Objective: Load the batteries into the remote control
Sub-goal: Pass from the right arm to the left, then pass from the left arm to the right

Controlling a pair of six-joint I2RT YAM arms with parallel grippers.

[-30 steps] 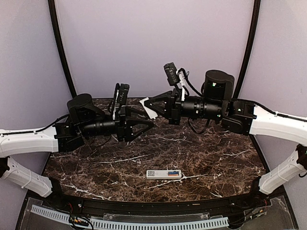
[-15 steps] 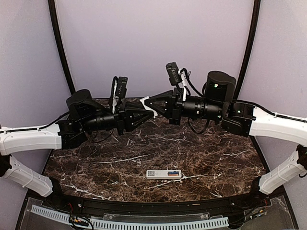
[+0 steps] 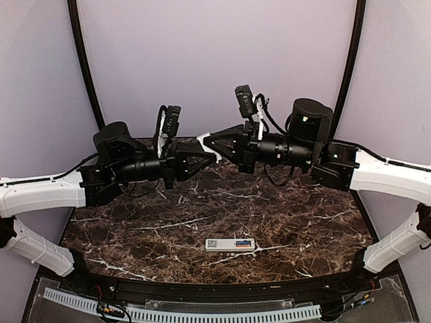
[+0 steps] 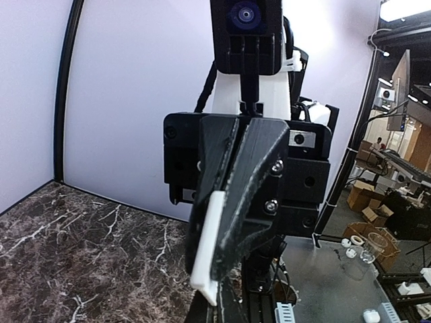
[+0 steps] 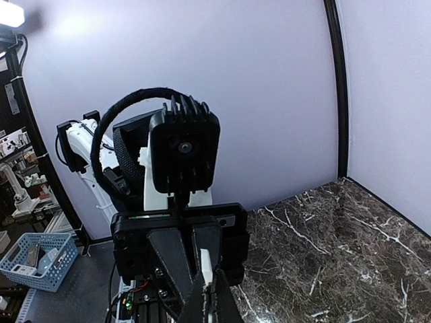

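Observation:
The remote control (image 3: 230, 245) lies near the table's front edge, code sticker up. The blue and orange batteries (image 3: 243, 242) sit in its right end. High over the back of the table my two grippers meet tip to tip. A small flat white cover (image 3: 204, 140) is between them. My right gripper (image 3: 207, 143) is shut on the cover (image 5: 207, 264), seen edge-on just above its own fingertips (image 5: 217, 306). My left gripper (image 3: 213, 155) is shut on the cover's (image 4: 205, 250) lower end, its jaws at the bottom edge of the left wrist view.
Both arms stretch level across the back half of the marble table (image 3: 303, 229). Purple walls (image 3: 215, 60) stand close behind. A perforated white strip (image 3: 182, 313) runs along the front edge. A blue basket (image 5: 37, 259) stands beyond the table.
My left gripper rose, and its jaws went from open to shut. The right arm lifted slightly. The remote has not moved.

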